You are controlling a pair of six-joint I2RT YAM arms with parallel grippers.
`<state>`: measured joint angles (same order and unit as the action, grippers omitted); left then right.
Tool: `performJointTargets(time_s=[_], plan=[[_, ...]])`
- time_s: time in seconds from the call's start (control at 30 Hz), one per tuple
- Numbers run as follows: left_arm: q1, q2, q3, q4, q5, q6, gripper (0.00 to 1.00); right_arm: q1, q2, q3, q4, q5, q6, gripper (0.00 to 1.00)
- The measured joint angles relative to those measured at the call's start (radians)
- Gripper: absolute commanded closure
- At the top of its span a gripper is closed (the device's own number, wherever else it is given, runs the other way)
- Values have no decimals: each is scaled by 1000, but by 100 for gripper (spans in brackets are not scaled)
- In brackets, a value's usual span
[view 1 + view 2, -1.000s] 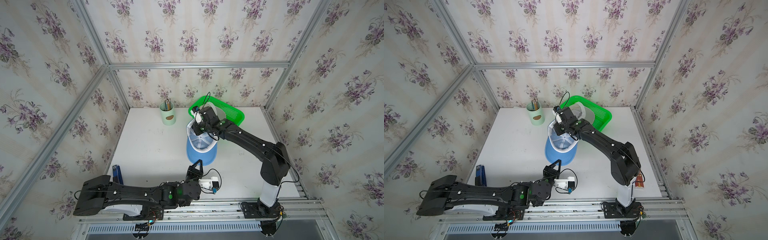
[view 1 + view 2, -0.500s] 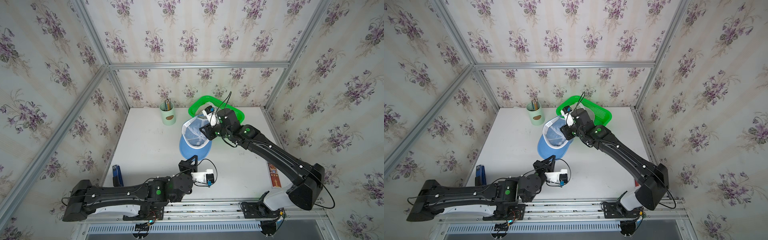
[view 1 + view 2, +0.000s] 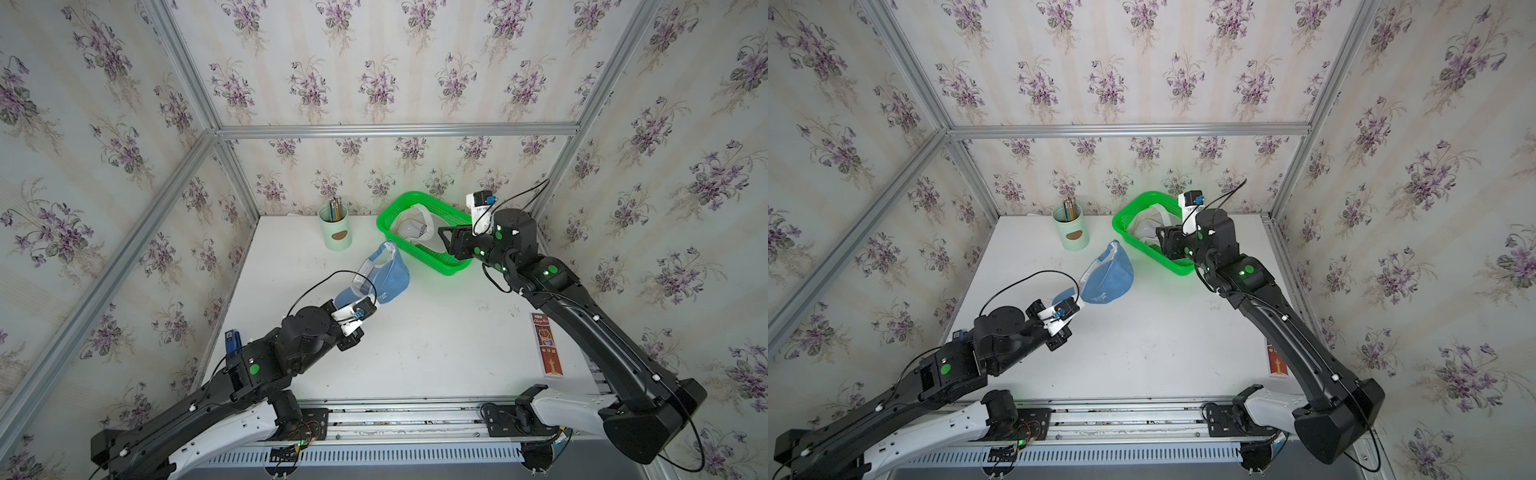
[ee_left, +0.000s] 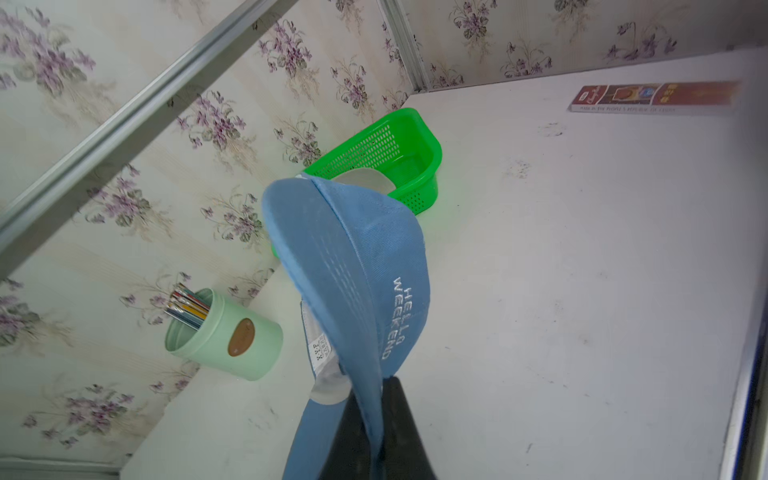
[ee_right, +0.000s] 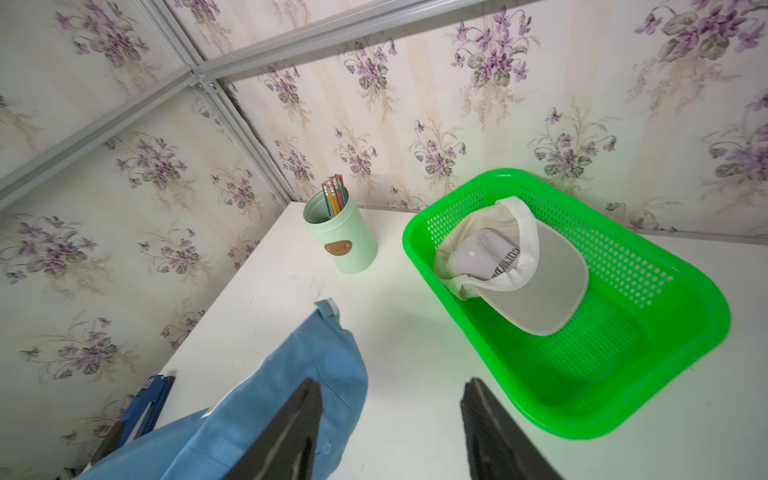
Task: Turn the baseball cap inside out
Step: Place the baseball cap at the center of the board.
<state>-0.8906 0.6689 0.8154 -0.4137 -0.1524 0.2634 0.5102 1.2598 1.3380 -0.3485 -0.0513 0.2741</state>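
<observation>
Two caps are in view. The blue cap [image 3: 384, 276] is near the centre of both top views, below and between the cup [image 3: 337, 232] and the basket [image 3: 436, 262], with its pale lining facing the left of the frame. The left gripper [image 4: 376, 401], at the bottom centre of the left wrist view, is clamped on this cap's brim, one black finger on each side of the fabric. The crown, stitched "HELLO WEEKEND", rises from there toward the middle of that frame. Whether the crown touches the table [image 3: 436, 353] cannot be told.

The beige cap [image 3: 411, 226] lies inside the one green basket, upper centre in both top views.

The right gripper [image 5: 390, 419] holds nothing. In the right wrist view its two fingers stand well apart at the bottom of the frame with bare table between them, and the blue cap shows behind one of them at lower left. In both top views this gripper hangs at the basket's right end, apart from the blue cap.

There is one mint cup, left of the basket, holding a bunch of pencils [image 3: 336, 208] too tightly packed to count. One red packet [image 3: 548, 351] lies flat at the table's right edge. One blue object [image 3: 232, 343] stands at the left edge, beside the left arm.
</observation>
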Motion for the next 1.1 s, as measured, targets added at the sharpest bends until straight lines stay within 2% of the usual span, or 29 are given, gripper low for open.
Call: performJointTargets(time_s=[0.13, 0.27, 0.37, 0.6, 0.77, 1.1], plan=[[209, -27, -51, 37, 177, -219, 98, -12, 59, -42, 6, -21, 14, 42], [435, 38, -71, 87, 394, -460, 100, -13, 89, -91, 8, -43, 14, 41], [548, 86, -68, 117, 533, -613, 100, -16, 101, -102, 13, -71, 14, 41], [689, 153, -13, 148, 720, -845, 99, 11, 108, -146, 39, -184, -13, 41], [777, 191, -21, 139, 790, -984, 99, 115, 96, -201, 42, -231, -48, 41], [916, 300, -118, 233, 986, -1089, 99, 120, 158, -183, 45, -201, -50, 42]])
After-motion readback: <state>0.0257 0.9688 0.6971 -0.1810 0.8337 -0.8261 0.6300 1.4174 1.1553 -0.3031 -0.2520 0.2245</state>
